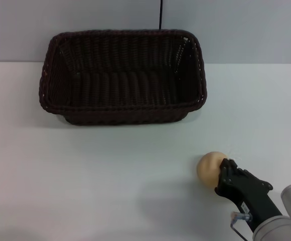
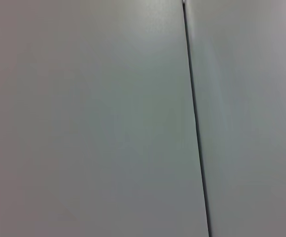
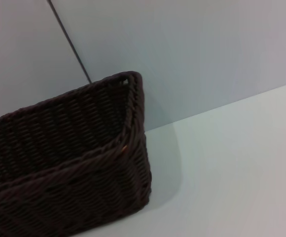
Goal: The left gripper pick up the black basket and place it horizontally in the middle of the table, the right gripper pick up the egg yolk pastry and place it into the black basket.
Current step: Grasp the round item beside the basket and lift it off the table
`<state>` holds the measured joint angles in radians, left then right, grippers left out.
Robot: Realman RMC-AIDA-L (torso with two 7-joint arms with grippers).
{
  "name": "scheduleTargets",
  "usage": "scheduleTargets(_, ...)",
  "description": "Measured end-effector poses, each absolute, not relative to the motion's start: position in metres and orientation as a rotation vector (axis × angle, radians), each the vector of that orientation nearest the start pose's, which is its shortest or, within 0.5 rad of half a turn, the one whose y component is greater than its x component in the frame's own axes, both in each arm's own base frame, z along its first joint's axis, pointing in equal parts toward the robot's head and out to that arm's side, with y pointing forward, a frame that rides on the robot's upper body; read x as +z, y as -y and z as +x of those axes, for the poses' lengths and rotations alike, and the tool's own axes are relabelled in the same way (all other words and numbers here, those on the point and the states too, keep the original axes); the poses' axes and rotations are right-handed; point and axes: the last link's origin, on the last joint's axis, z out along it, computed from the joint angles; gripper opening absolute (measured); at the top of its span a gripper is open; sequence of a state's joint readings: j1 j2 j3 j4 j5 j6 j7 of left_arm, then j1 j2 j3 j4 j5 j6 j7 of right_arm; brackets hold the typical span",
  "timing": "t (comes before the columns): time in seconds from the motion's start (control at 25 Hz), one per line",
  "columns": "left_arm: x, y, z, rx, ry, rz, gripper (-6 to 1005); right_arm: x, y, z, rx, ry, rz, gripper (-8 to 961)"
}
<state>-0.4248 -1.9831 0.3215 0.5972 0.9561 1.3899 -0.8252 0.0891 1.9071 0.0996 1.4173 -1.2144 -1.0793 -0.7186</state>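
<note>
The black basket (image 1: 123,75) stands open side up, long side across, at the back middle of the white table; the right wrist view shows one corner of it (image 3: 84,168) against the wall. The egg yolk pastry (image 1: 210,168), a pale cream ball, lies on the table in front of the basket, to the right. My right gripper (image 1: 224,175) reaches in from the lower right, its black fingertips (image 1: 230,164) closing and at the pastry's right edge, touching or nearly touching it. The left gripper is out of view; its wrist view shows only a grey wall.
The white table (image 1: 85,175) spreads in front of and beside the basket. A grey wall (image 1: 236,25) with a dark vertical seam (image 1: 161,14) rises right behind the basket; the seam also shows in the left wrist view (image 2: 195,118).
</note>
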Motion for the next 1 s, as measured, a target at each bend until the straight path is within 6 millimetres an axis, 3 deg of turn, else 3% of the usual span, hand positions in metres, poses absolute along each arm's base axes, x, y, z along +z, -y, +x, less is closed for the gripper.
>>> scheduleTargets(0.2,0.219,-0.336,-0.323,-1.028,0.164,-1.287,758,-0.113,-0.168,0.225,0.562,-1.227,-1.676,37)
scheduleTargets(0.6,0.221,-0.338,-0.321,-1.031,0.157,-1.287,758,-0.107,-0.174,0.219,0.575,-1.174,-1.669,34)
scheduleTargets(1.0,0.223,-0.339,-0.32,-1.034,0.155,-1.286,758,-0.096,-0.183,0.184,0.533,-0.916,-1.683,33)
